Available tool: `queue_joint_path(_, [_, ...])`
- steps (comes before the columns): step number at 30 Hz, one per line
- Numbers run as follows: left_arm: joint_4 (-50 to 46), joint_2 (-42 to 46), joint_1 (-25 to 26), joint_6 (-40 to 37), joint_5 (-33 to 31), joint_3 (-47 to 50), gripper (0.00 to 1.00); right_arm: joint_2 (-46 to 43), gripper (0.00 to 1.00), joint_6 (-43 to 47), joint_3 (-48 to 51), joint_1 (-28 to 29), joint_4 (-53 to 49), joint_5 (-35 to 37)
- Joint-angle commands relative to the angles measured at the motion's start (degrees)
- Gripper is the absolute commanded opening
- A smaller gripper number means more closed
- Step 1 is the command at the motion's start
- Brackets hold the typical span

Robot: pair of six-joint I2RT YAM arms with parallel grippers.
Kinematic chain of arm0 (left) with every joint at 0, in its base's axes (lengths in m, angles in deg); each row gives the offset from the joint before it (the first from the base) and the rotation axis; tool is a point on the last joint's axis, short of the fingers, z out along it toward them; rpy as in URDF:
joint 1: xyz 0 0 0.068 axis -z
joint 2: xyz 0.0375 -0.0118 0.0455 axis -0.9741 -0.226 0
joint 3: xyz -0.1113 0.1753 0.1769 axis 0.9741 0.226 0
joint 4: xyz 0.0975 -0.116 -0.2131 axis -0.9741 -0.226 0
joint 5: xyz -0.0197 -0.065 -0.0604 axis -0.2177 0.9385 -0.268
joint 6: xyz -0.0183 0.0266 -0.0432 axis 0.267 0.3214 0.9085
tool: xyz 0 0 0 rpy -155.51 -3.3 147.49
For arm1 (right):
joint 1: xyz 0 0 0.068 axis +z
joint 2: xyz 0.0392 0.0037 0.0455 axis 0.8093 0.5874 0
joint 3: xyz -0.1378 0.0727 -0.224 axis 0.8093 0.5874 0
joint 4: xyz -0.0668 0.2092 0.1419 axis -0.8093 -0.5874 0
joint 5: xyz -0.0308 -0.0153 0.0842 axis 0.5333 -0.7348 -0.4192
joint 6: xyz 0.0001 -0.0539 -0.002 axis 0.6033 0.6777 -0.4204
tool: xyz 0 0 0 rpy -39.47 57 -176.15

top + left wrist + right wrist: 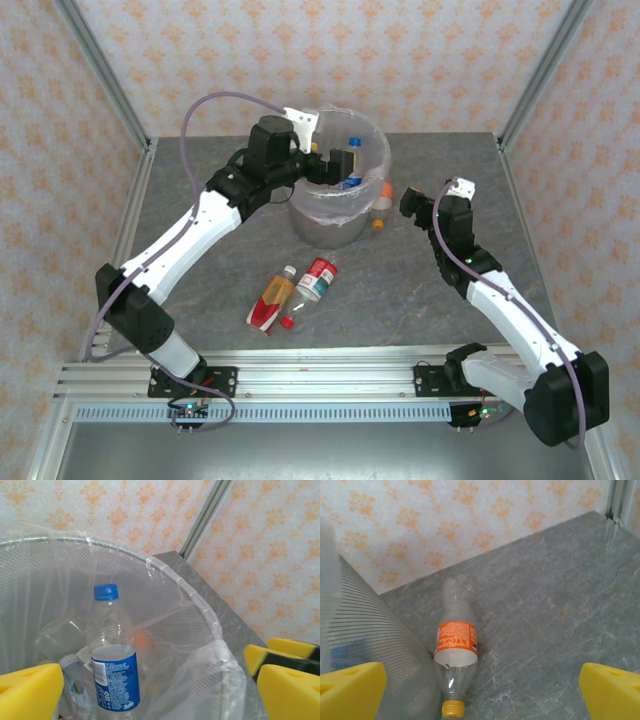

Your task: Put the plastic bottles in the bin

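**Wide claw over the bin, three bottles out on the table**

From the left, the left arm [190,235] reaches up and across the grey table [200,190] to the far middle. There stands the round mesh bin [325,228], lined with a clear plastic bag folded over its rim. Nearer the arm bases, in front of the bin, two bottles lie close together on the table. One is a yellowish bottle [272,300] with a white cap and red at its near end. Just to its right is a red-labelled bottle [318,277], its red cap pointing toward the near edge. Neither touches the bin.

The left claw [338,160] hangs at the bin's left rim, over the opening. In the left wrist view its yellow pads [30,692] stand wide apart with nothing gripped between them. Below them, inside the bin, a clear bottle with a blue cap and blue label [112,670] stands nearly upright against the liner. At least one other clear bottle [60,640] lies to its left.

Right of the bin, an orange-labelled bottle [456,645] with a yellow-orange cap lies on its side on the table, close against the foot of the bin's wall. Just beyond it the right claw [408,203] hangs above the table, pointing at that bottle, its own yellow pads spread wide and holding nothing
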Motion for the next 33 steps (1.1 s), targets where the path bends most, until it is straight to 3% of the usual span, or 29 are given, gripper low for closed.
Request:
queue_joint_path(1, [3.9, 5.1, 0.2, 2.8, 1.7, 1.9, 1.00, 1.9, 0.99, -4.8, -2.3, -2.0, -1.0, -5.2])
queue_joint_path(3, [4.0, 7.6, 0.1, 4.0, 0.5, 3.6, 1.00, 3.8, 0.99, -6.8, -2.6, -4.5, -0.8, -10.6])
queue_joint_path(8, [3.4, 14.3, 0.1, 7.3, -13.0, 10.2, 1.00, 7.8, 0.99, -11.2, -2.8, -13.4, 0.4, -22.5])
queue_joint_path(11, [-1.5, 17.9, -0.1, 12.3, -22.8, 12.3, 1.00, 12.5, 0.99, -6.5, -6.4, -14.5, -2.6, -26.9])
queue_joint_path(13, [-7.7, 19.9, -0.7, 15.7, -26.5, 11.2, 1.00, 16.0, 0.99, -5.0, -9.3, -14.9, -5.0, -28.7])
queue_joint_path(20, [-13.4, 27.4, -1.5, 21.2, -39.4, 19.0, 1.00, 29.8, 0.99, -3.6, -18.9, -15.8, -10.0, -34.3])
queue_joint_path(29, [-15.1, 29.0, -3.7, 23.3, -45.3, 24.8, 1.00, 41.0, 0.99, -0.5, -29.2, -15.8, -16.4, -36.7])
queue_joint_path(33, [-16.3, 26.3, -4.8, 24.8, -44.8, 25.0, 1.00, 47.0, 0.99, 0.3, -35.7, -15.8, -21.0, -38.4])
